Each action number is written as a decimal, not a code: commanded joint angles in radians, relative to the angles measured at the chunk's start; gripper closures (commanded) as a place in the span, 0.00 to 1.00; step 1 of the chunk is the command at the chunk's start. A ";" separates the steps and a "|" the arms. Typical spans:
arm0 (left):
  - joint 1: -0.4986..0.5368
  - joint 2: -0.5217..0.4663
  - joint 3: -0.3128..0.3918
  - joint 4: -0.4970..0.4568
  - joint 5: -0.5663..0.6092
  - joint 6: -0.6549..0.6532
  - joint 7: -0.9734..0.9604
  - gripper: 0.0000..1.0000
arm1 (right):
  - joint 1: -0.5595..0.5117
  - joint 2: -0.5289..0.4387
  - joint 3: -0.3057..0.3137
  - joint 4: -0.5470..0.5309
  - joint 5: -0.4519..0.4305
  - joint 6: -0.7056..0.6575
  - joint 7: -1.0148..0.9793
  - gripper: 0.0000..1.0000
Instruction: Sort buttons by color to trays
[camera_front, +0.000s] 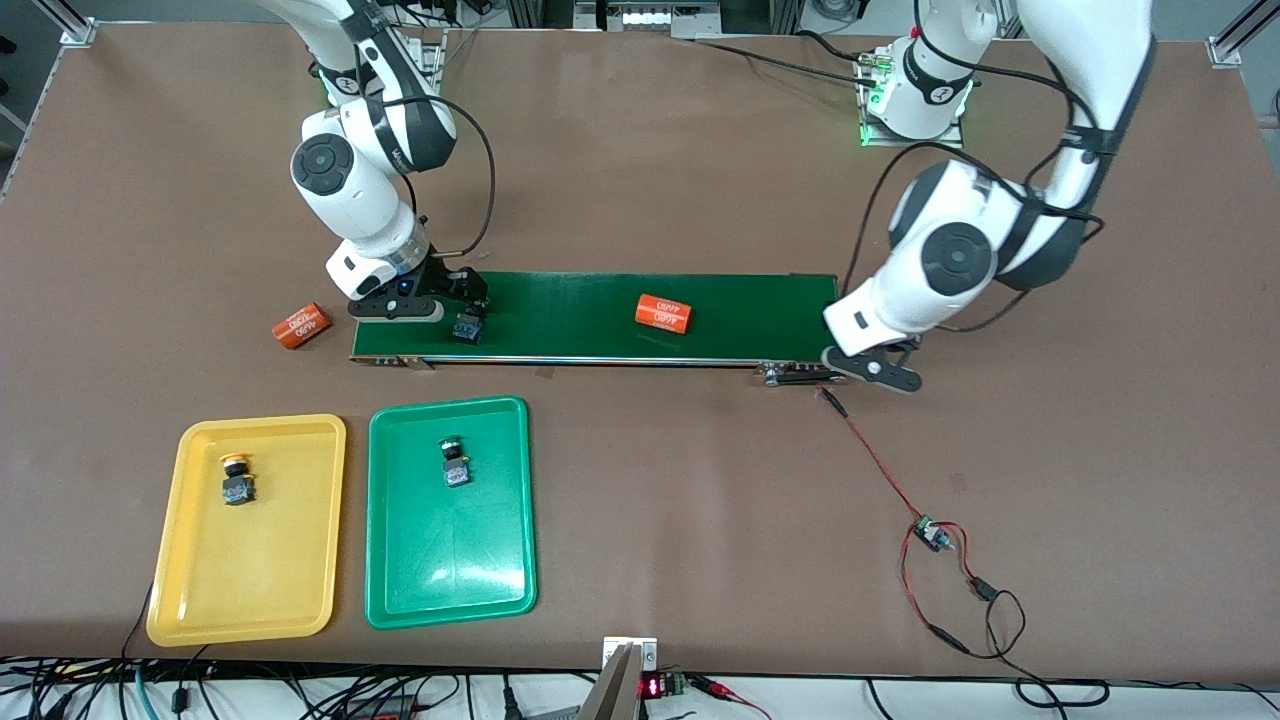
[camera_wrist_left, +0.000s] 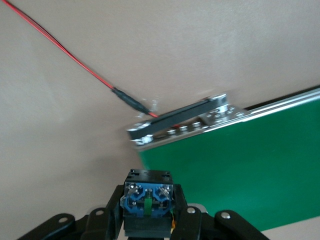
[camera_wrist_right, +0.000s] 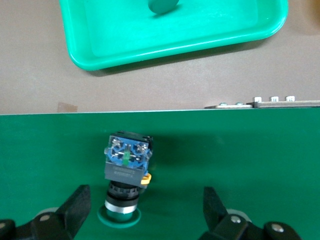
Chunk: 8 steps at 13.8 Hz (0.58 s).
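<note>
A green-capped button (camera_wrist_right: 127, 160) rests on the dark-green belt (camera_front: 580, 315) at the right arm's end, also seen as a button (camera_front: 467, 328) from the front. My right gripper (camera_wrist_right: 145, 212) hangs low over it, open, with one finger to each side and not touching it. My left gripper (camera_wrist_left: 148, 212) is shut on another button (camera_wrist_left: 148, 197), its blue-and-black body showing and its cap hidden. That left gripper (camera_front: 872, 368) is over the belt's end toward the left arm. The yellow tray (camera_front: 250, 560) holds a yellow-capped button (camera_front: 237, 482). The green tray (camera_front: 450, 550) holds a green-capped button (camera_front: 455, 463).
One orange cylinder (camera_front: 663, 313) lies on the middle of the belt. Another orange cylinder (camera_front: 302, 325) lies on the table off the belt's end at the right arm's side. Red and black wires with a small board (camera_front: 930, 535) trail from the belt's other end toward the front camera.
</note>
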 joint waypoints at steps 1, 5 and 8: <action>-0.039 -0.009 0.017 -0.009 -0.025 0.029 -0.091 1.00 | 0.006 0.036 -0.007 0.029 -0.001 0.022 0.018 0.00; -0.054 -0.015 0.019 -0.009 -0.027 0.034 -0.180 1.00 | 0.006 0.068 -0.036 0.042 -0.052 0.048 0.015 0.00; -0.053 0.014 0.019 -0.013 -0.027 0.075 -0.197 1.00 | 0.006 0.096 -0.051 0.049 -0.081 0.091 0.006 0.15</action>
